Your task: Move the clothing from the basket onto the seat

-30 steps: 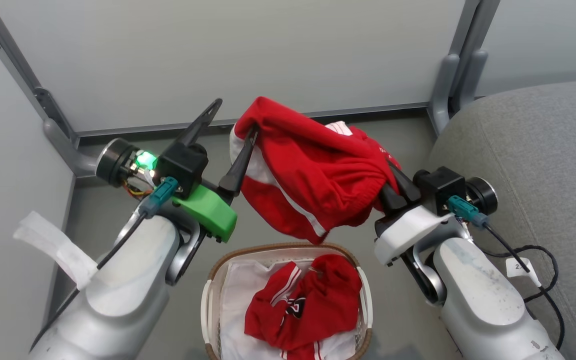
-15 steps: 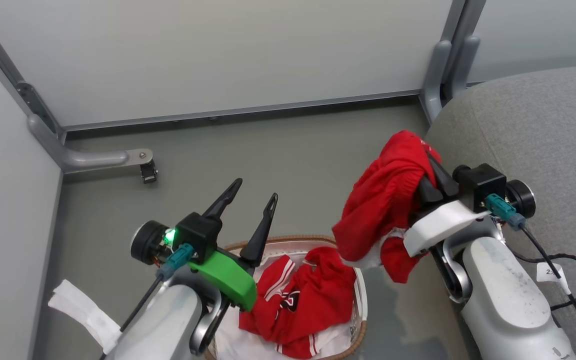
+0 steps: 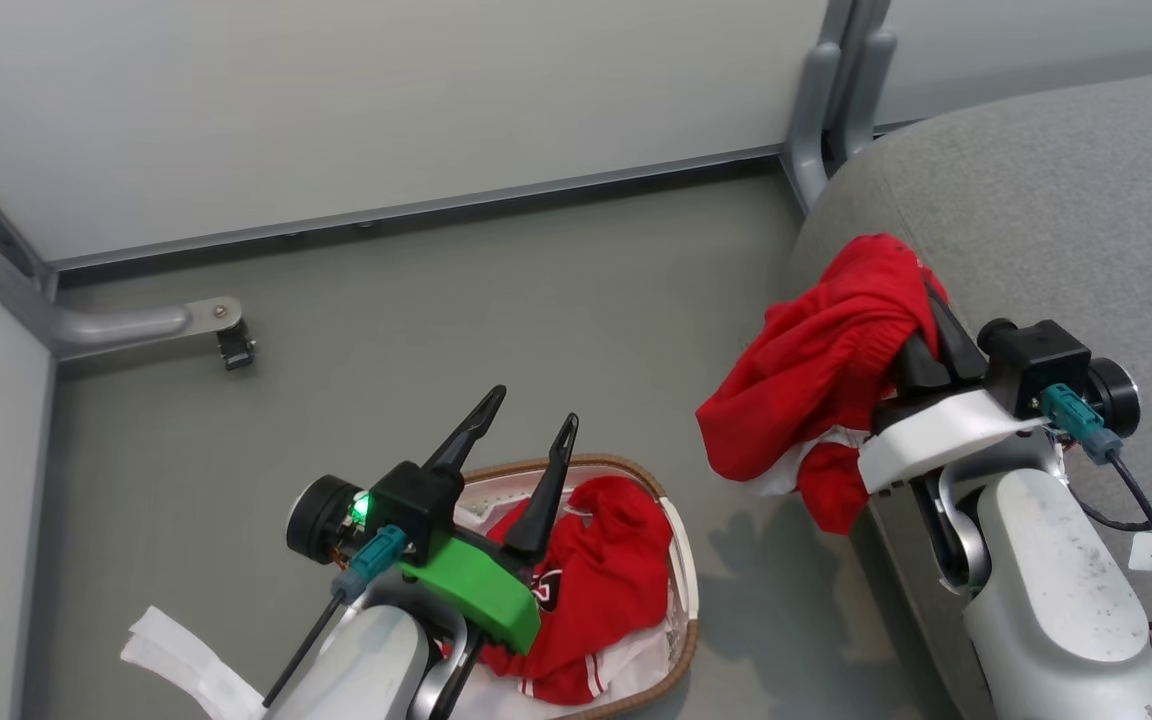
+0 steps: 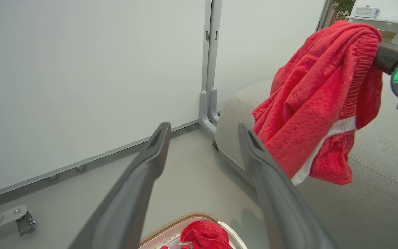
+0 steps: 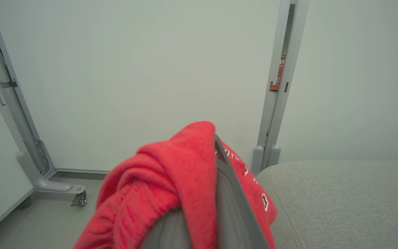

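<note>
**Clamping a red garment beside the seat**

Jaws pressed tightly together, the right gripper has a bunched red garment with a white panel pinched between its dark fingers. The cloth drapes over them and hangs at the seat's left edge, above the grey floor. Whether it touches the cushion I cannot tell. The left gripper has its jaws spread wide with nothing between them, and it hovers over the left side of the basket. Inside the basket a second red garment with striped trim and a dark logo lies crumpled on the white lining. The basket stands on the floor, apart from the seat.
</note>
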`<state>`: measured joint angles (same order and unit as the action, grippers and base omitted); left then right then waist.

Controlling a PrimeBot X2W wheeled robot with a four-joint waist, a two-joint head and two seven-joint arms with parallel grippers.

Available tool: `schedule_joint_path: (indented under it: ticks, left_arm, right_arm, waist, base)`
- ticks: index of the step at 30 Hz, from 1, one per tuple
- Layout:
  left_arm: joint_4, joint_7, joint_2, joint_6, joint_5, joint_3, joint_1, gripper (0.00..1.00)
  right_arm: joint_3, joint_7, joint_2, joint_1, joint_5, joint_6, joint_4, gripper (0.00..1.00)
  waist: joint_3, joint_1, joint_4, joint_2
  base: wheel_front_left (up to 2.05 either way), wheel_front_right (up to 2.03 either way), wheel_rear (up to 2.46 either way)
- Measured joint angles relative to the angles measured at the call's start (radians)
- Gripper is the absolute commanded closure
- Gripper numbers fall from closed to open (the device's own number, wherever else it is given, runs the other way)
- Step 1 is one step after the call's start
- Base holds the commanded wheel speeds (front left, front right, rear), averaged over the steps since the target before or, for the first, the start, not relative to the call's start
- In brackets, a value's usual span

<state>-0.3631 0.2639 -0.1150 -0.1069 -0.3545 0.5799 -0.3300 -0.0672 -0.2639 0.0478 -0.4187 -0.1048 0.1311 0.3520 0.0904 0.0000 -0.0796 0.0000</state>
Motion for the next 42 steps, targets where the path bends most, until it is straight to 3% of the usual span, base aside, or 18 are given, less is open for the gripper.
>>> schedule_joint_path:
  ticks: [17, 24, 33, 38, 42]
  left_arm:
    - [0.001, 0.0, 0.003, -0.018, 0.096, 0.021, -0.034, 0.0]
    - [0.003, 0.0, -0.011, -0.02, 0.111, 0.028, -0.053, 0.0]
    - [0.018, 0.0, -0.02, -0.021, 0.129, 0.035, -0.084, 0.0]
    - [0.039, 0.0, -0.019, -0.021, 0.148, 0.036, -0.102, 0.0]
    - [0.062, 0.0, -0.02, -0.021, 0.166, 0.045, -0.113, 0.0]
  right_arm:
    - [0.083, 0.0, 0.002, 0.04, 0.03, 0.0, -0.093, 1.0]
    - [0.081, 0.0, 0.001, 0.04, 0.021, 0.0, -0.096, 1.0]
    - [0.117, 0.0, 0.008, -0.035, 0.035, 0.0, -0.086, 1.0]
    - [0.157, 0.0, 0.075, -0.143, 0.052, 0.0, -0.061, 1.0]
    - [0.183, 0.0, 0.164, -0.267, 0.078, 0.0, -0.039, 1.0]
  waist:
    - [0.106, 0.0, -0.271, 0.0]
    - [0.177, 0.0, -0.336, 0.0]
    - [0.263, 0.0, -0.342, 0.0]
    - [0.301, 0.0, -0.31, 0.0]
    - [0.336, 0.0, -0.279, 0.0]
  base:
    - [0.0, 0.0, 0.0]
    - [0.0, 0.0, 0.0]
    - [0.0, 0.0, 0.0]
    - [0.0, 0.0, 0.0]
    - [0.0, 0.0, 0.0]
